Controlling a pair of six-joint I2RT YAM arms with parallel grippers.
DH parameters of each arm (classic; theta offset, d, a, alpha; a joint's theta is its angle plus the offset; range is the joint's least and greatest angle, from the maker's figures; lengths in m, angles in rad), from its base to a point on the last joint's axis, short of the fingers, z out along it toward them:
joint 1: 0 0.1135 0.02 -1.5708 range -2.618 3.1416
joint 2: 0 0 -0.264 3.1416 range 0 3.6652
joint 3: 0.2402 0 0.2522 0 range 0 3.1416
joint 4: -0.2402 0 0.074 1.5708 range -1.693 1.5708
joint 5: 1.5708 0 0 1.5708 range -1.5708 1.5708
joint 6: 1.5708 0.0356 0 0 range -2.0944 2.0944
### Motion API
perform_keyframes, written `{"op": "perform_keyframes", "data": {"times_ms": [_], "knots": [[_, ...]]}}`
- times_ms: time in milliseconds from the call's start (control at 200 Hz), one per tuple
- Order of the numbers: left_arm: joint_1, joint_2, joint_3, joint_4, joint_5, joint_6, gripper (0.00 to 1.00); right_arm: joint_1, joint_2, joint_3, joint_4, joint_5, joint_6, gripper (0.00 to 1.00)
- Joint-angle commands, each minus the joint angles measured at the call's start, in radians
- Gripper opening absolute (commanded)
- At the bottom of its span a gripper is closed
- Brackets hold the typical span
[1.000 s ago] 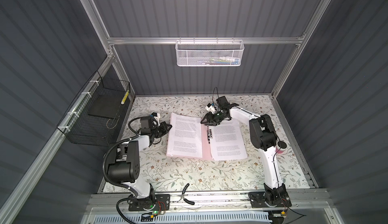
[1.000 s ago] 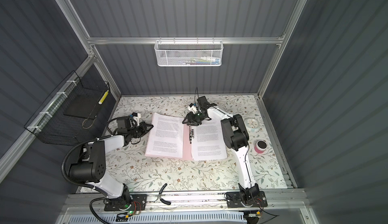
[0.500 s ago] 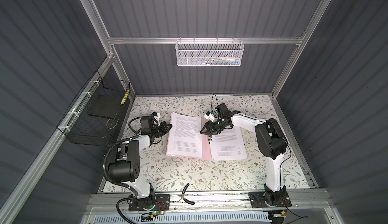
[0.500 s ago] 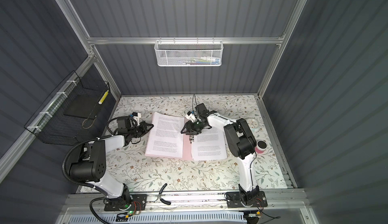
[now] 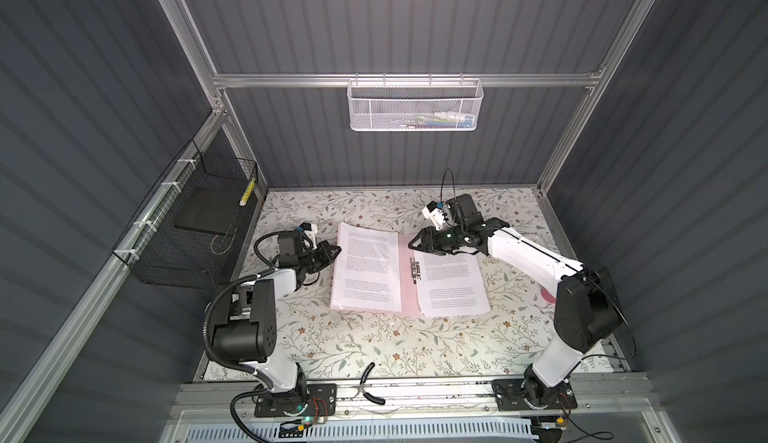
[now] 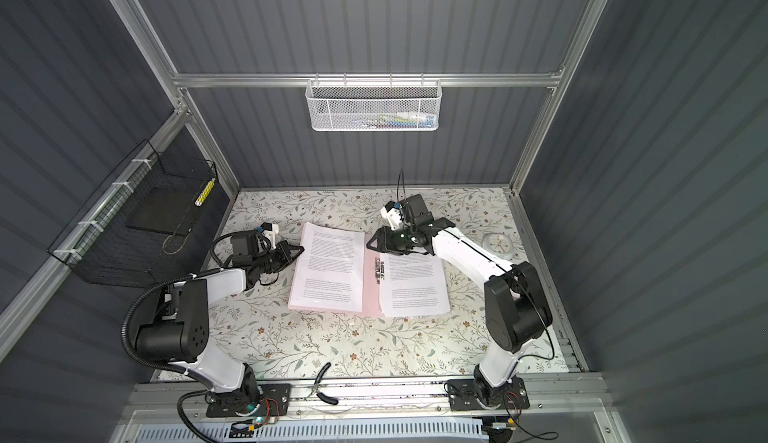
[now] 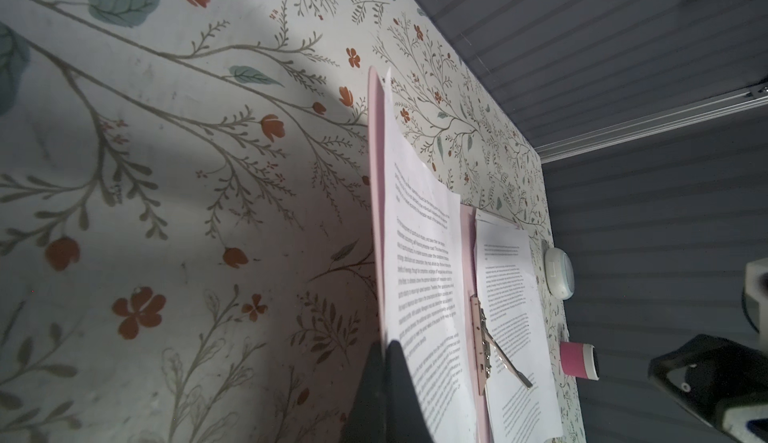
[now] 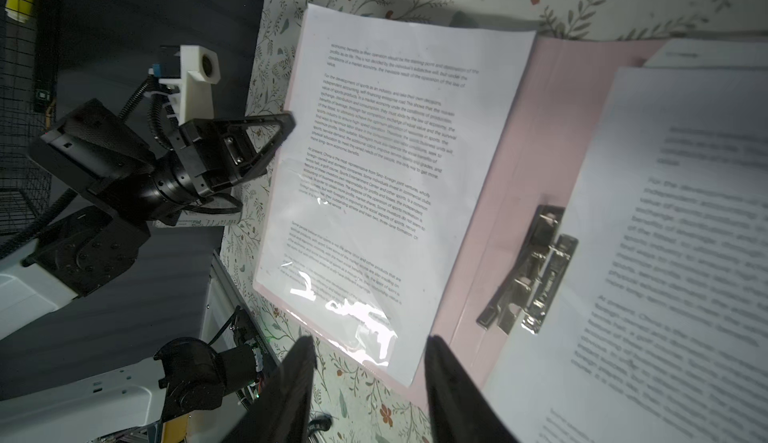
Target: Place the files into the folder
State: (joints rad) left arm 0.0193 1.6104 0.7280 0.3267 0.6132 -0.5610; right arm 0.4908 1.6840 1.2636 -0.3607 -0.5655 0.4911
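Left end effector [image 5: 335,249] is clamped on the outer edge of the thin pale pink folder [image 5: 405,283]. It lies open right beside it, long axis running near-to-far. White printed paper sheets [image 5: 365,270] cover both halves, text tops pointing far. Right end effector [image 5: 412,245] hovers over the spine's far end, jaws spread and empty.

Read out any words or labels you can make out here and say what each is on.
"For the development of sports as an industry": left sheet in the folder.
"At present, China is the most": same sheet.
Remaining print there and on the right sheet: too small or blurred.
No other labels legible.
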Motion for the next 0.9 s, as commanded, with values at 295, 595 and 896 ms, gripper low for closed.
{"op": "perform_keyframes", "data": {"times_ms": [295,595,896], "knots": [[-0.005,-0.024,0.009,-0.057,-0.023,0.026,0.0,-0.052,-0.179,-0.197,-0.258,0.501,-0.054,0.67],[-0.005,-0.02,0.0,-0.052,-0.023,0.027,0.0,-0.199,-0.156,-0.324,-0.21,0.564,-0.04,0.59],[-0.005,-0.014,0.005,-0.047,-0.018,0.022,0.0,-0.236,-0.169,-0.348,-0.219,0.592,-0.066,0.47]]}}
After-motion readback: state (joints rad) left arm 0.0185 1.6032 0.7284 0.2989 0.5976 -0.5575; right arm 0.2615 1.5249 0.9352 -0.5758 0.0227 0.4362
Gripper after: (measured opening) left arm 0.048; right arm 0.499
